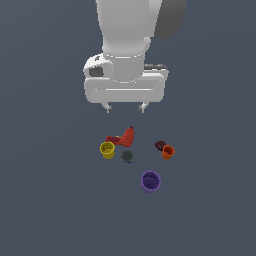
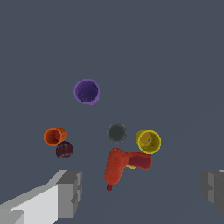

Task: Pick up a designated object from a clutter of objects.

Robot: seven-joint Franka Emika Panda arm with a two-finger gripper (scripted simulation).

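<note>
Exterior view, from its left to its right: a yellow cup (image 1: 107,149) stands upright on the dark grey table (image 1: 45,200), touching a red toy drill (image 1: 124,137) whose body slants up toward the exterior view's right. Just beside them lies a dark grey round piece (image 1: 127,156). Lower down, apart from the rest, stands a larger purple cup (image 1: 150,181), mouth up. Furthest to the exterior view's right sits the small orange cup (image 1: 168,151), touching a dark maroon lump (image 1: 160,145) behind it. The orange cup appears tipped, its mouth tilted away from the lump rather than straight up; the wrist view shows it (image 2: 54,136) lying nearly on its side, its long axis roughly along the table and its open mouth facing away from the yellow cup (image 2: 148,141).

The pincer (image 1: 125,107) hangs above the clutter, over the drill, touching nothing. Its fingers (image 2: 70,192) stand wide apart and empty, well away from the orange cup.
</note>
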